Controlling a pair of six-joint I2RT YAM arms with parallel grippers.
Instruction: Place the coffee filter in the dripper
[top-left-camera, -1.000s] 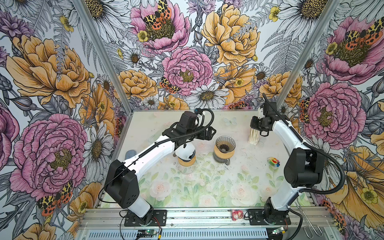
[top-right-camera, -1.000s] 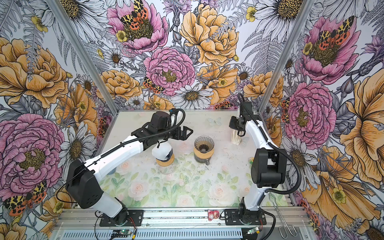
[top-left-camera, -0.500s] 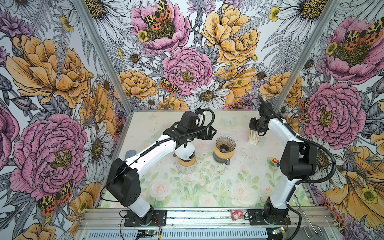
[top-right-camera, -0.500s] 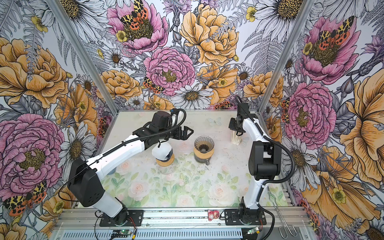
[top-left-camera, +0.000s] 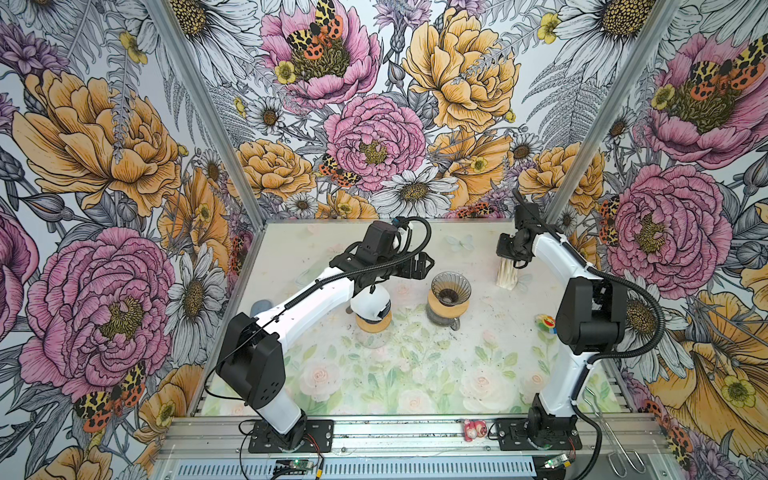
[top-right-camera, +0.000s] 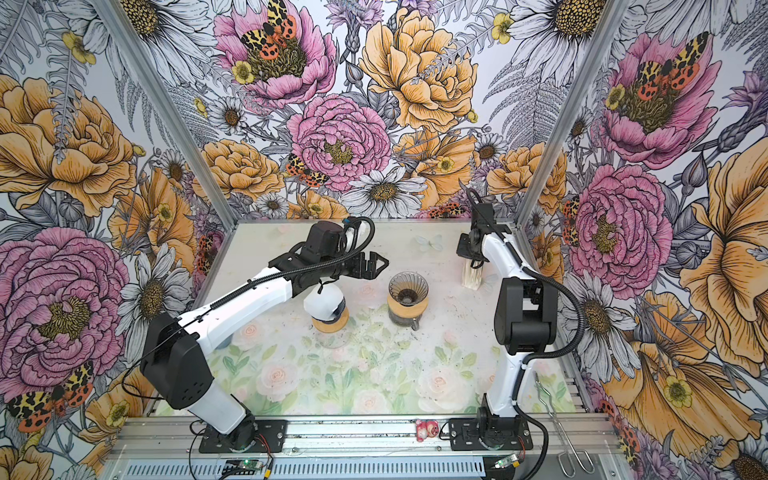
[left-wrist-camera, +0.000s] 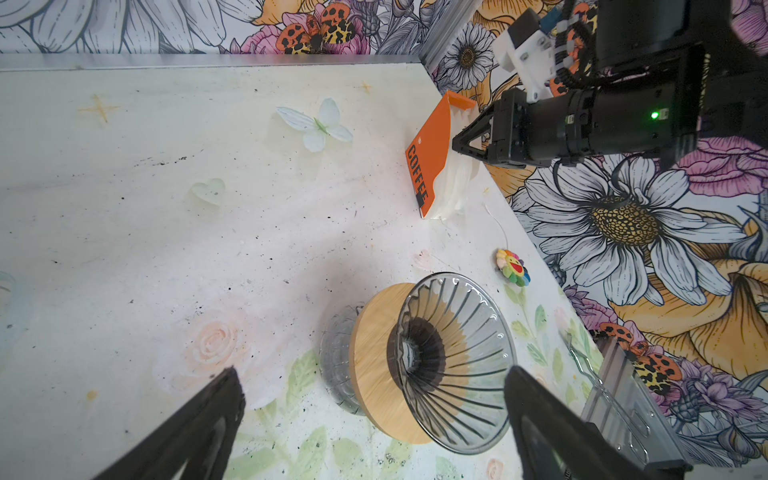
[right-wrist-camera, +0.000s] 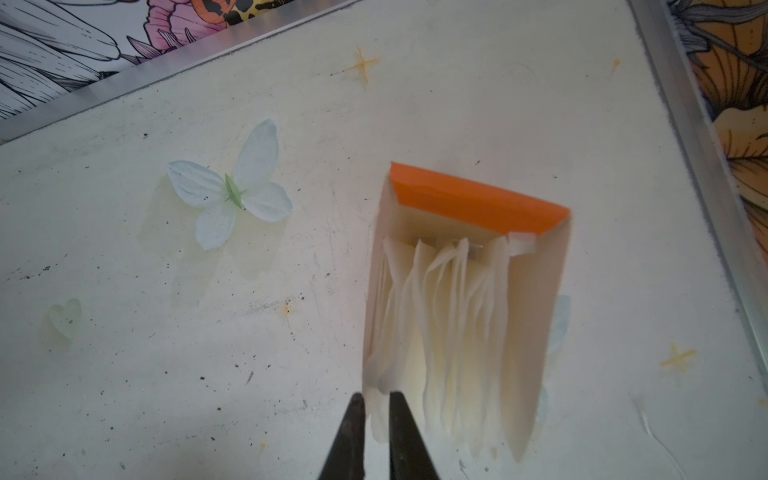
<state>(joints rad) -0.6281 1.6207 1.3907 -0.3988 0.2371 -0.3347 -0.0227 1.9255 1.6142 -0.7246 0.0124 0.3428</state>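
Observation:
The glass dripper (top-left-camera: 451, 289) (top-right-camera: 408, 286) with a wooden collar sits on a glass carafe mid-table, empty inside. In the left wrist view the dripper (left-wrist-camera: 457, 365) lies just ahead of my left gripper (left-wrist-camera: 374, 376), which hangs open and holds nothing. In both top views the left gripper (top-left-camera: 419, 266) (top-right-camera: 374, 264) hovers to the dripper's left. White coffee filters (right-wrist-camera: 449, 316) stand in an orange holder (right-wrist-camera: 478, 203) (top-left-camera: 508, 276) at the back right. My right gripper (right-wrist-camera: 376, 401) (top-left-camera: 510, 259) points down into it, its jaws closing on the edge of the outermost coffee filter (right-wrist-camera: 380, 374).
A white rounded vessel on a wooden collar (top-left-camera: 371, 307) stands under my left arm. A small colourful flower toy (top-left-camera: 545, 322) lies by the right wall. Metal tongs (top-left-camera: 615, 440) and a pink figure (top-left-camera: 476, 430) rest at the front rail. The holder stands near the back right corner.
The right gripper's jaws have narrowed onto a filter edge at the holder, and the right arm's elbow has swung. The left arm has stayed put.

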